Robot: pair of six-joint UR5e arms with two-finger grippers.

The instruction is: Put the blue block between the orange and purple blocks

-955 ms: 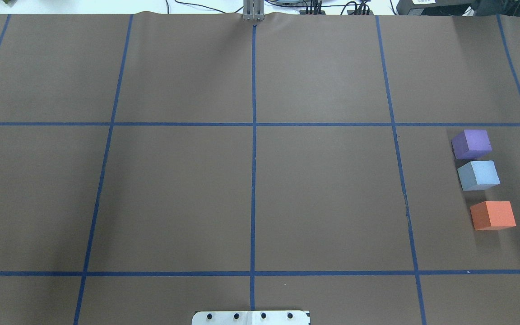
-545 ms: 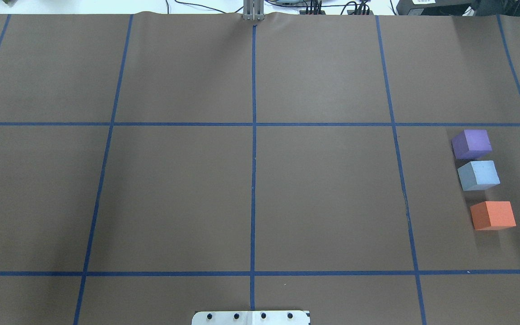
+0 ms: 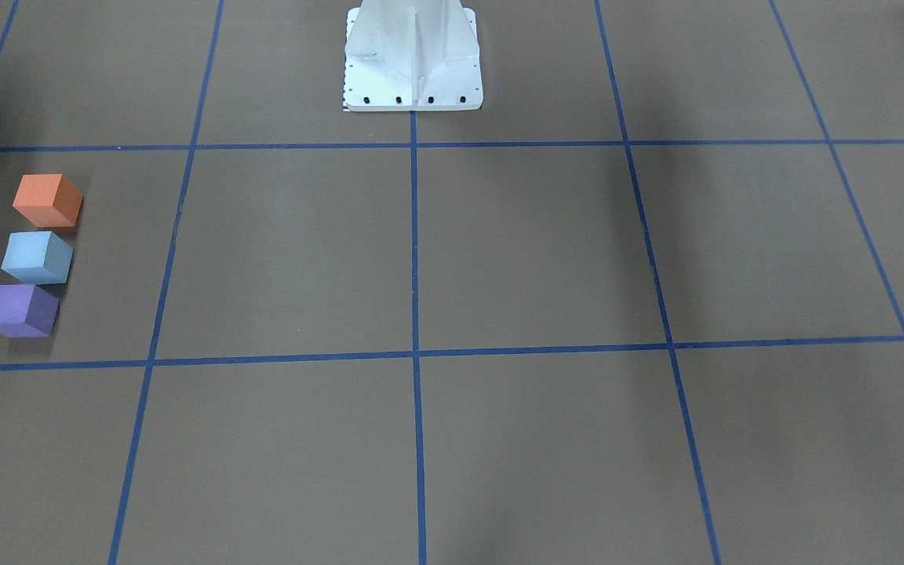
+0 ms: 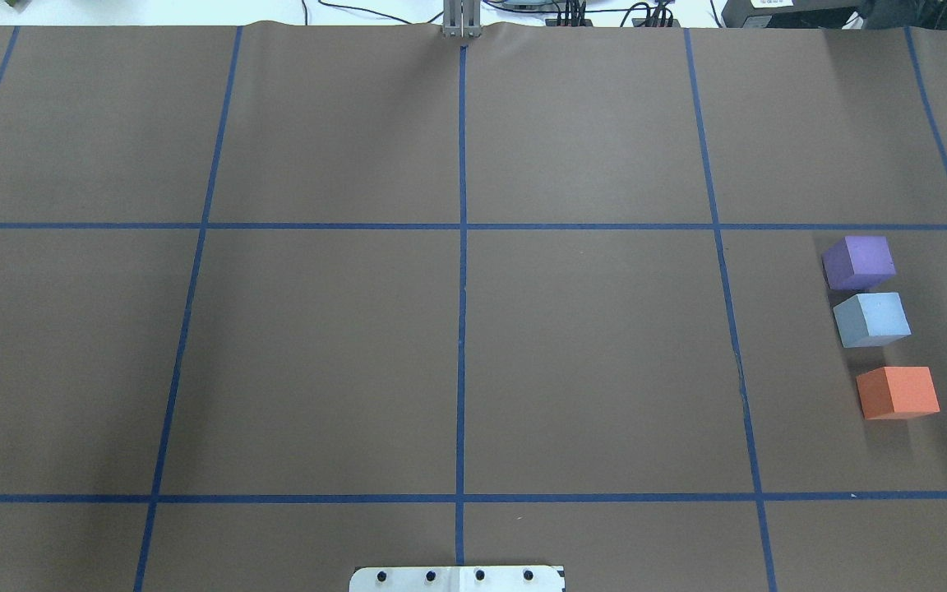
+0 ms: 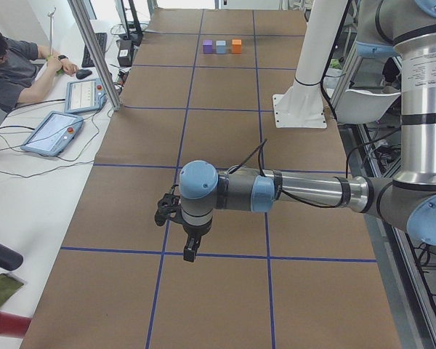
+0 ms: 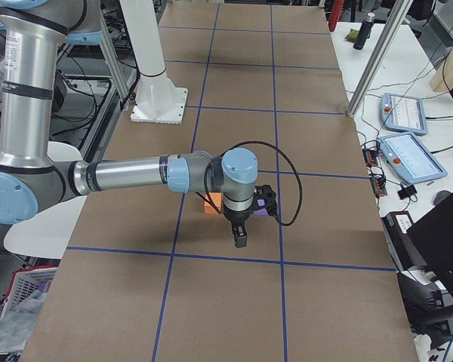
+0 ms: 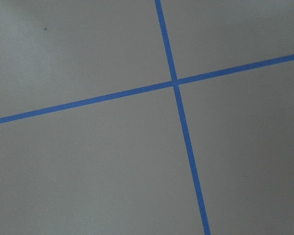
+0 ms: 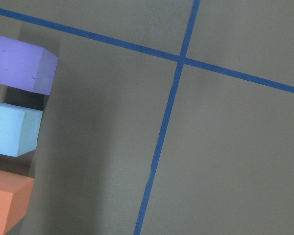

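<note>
The blue block [image 4: 872, 319] sits near the right edge of the table, about midway between its near and far edges; the purple block [image 4: 858, 261] is just beside it on the far side; the orange block [image 4: 897, 392] lies on its near side, across a slightly wider gap; so the three make one short row running far to near, blue in the middle. As things lie, I judge the placing done.

My right gripper [image 6: 240, 240] hangs above the table close to that row (its wrist camera catches all three blocks off to one side, not beneath it); I see nothing in its grasp; how far it is open I cannot tell from the one side view that shows it. My left gripper [image 5: 191, 251] hangs over the table's left end, well apart from the blocks; I cannot tell its opening either.

The right arm is plainly the nearer; any correction would fall to it, and would have to come in across the row, since the neighbours close off the blue block's far and near faces.
</note>
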